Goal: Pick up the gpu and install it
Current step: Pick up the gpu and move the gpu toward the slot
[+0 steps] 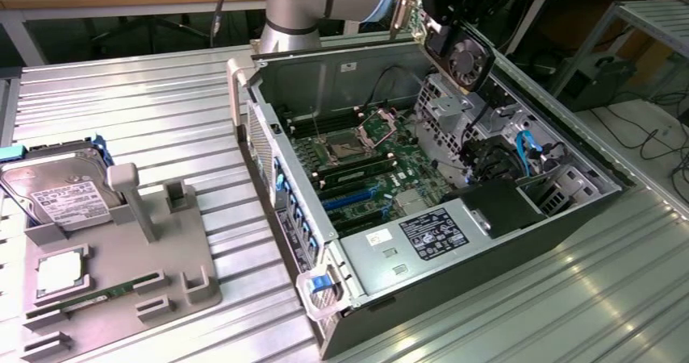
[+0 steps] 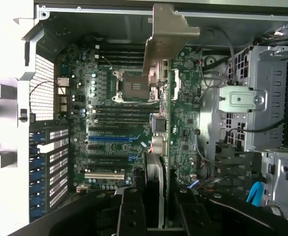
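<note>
Nearest: gray fixture (image 1: 183,298) sat on counter (image 1: 161,97), hard drive (image 1: 64,189) resting in it. Beyond: computer case (image 1: 323,64) lay open, motherboard (image 1: 356,161) exposed. Farthest: hand (image 2: 154,209) partly closed, fingers (image 2: 130,211) clamped on gpu (image 2: 159,123). Card hung edge-on above case's far end, bracket pointing away from hand.

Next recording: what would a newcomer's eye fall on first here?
The open computer case lies on the ribbed metal table, its green motherboard exposed. Over the case's far end the tool grips the gpu, fan side showing. On the exterior view's left, a silver hard drive sits in a grey fixture.
</note>
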### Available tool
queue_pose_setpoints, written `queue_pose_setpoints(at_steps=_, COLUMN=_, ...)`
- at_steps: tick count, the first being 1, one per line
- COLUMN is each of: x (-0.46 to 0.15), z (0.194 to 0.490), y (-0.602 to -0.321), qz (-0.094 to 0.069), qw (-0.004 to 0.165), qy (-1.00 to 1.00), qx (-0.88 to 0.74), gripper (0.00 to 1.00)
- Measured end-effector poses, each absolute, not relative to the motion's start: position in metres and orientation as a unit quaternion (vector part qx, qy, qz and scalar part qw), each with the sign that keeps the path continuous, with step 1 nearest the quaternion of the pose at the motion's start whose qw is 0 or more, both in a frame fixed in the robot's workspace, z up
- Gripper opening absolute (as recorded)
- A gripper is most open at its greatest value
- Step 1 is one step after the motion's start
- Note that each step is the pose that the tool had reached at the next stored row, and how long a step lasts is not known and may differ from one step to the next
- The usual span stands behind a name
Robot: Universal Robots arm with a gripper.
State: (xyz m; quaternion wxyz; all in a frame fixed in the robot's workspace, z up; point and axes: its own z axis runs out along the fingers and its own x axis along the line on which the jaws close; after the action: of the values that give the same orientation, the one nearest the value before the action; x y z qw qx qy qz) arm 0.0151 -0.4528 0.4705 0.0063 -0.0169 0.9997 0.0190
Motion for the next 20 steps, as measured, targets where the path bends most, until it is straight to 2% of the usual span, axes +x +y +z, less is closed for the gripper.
queue_pose_setpoints(at_steps=18, x=0.051, z=0.470, y=-0.453, qz=0.019, qw=0.006, qy=1.000, qx=-0.017, gripper=0.27)
queue_pose_setpoints(at_steps=20, x=0.082, z=0.470, y=-0.453, qz=0.019, qw=0.006, qy=1.000, qx=-0.017, gripper=0.27)
